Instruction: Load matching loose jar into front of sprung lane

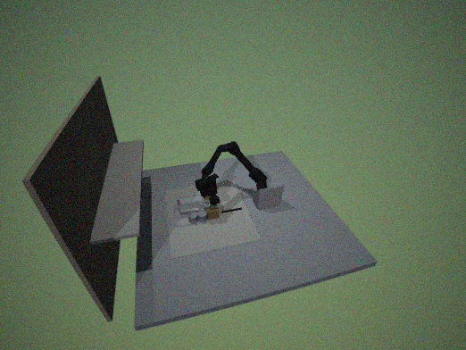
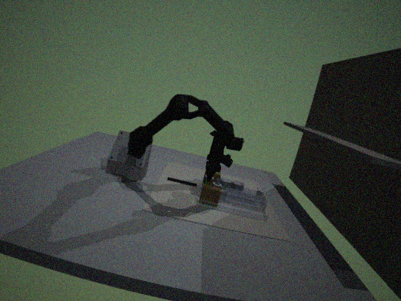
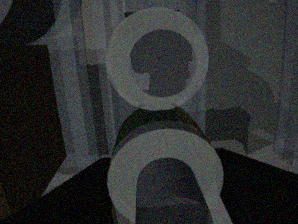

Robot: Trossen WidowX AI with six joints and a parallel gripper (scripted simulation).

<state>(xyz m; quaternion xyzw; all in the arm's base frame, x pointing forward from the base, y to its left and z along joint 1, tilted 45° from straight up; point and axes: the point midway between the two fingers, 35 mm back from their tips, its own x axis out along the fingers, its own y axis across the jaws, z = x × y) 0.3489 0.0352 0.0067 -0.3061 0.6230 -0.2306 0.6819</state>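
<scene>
Ref. top view, L to R. At far L you see the dark upright board (image 1: 71, 170) (image 2: 353, 100) with a pale shelf (image 1: 120, 187) (image 2: 342, 145) on its near face. Next is the table (image 1: 268, 268) (image 2: 154, 261); on it lies a light mat (image 1: 214, 241) (image 2: 265, 226).

On the mat you find the clear rack (image 1: 189, 206) (image 2: 246, 201), w/ small pale round items (image 1: 196, 216) next to it. At the rack's R end, note the orange block (image 1: 212, 212) (image 2: 210, 193). The gripper (image 1: 214, 203) (image 2: 211, 178) (image 3: 161, 163) points down just by the block.

Finger state: grasping the new jar (image 3: 165, 138), one finger per side. Per wrist cam, the jar is upright at the front end of the lane, directly in front of the old jar (image 3: 120, 60); the two look in line & close together. You can't confirm floor contact, front stop or pusher plate pos. from these views.

To the R of the block, a thin black rod (image 1: 232, 210) (image 2: 181, 181) extends. Far R: the arm (image 1: 229, 146) (image 2: 178, 105) arches over from its pale base box (image 1: 270, 197) (image 2: 123, 169).
</scene>
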